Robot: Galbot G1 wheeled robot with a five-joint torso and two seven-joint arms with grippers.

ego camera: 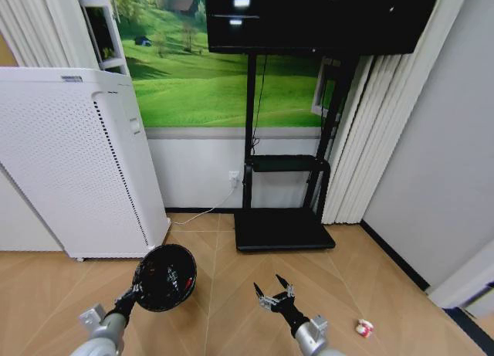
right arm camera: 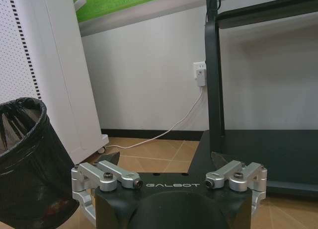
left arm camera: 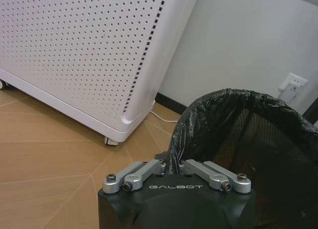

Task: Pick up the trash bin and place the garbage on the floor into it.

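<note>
While the left gripper clamps the rim, these hold:
Bin: held up off the floor, tilted, mouth toward the camera, bag-lined, red scraps inside.
Right gripper: spread wide, empty, low over the floor.
Garbage: red-and-white piece on the floor, right of the right arm.

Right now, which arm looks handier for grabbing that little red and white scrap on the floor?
The right. Its gripper is open and empty, on the scrap's side; the left gripper is shut on the trash bin.
</note>
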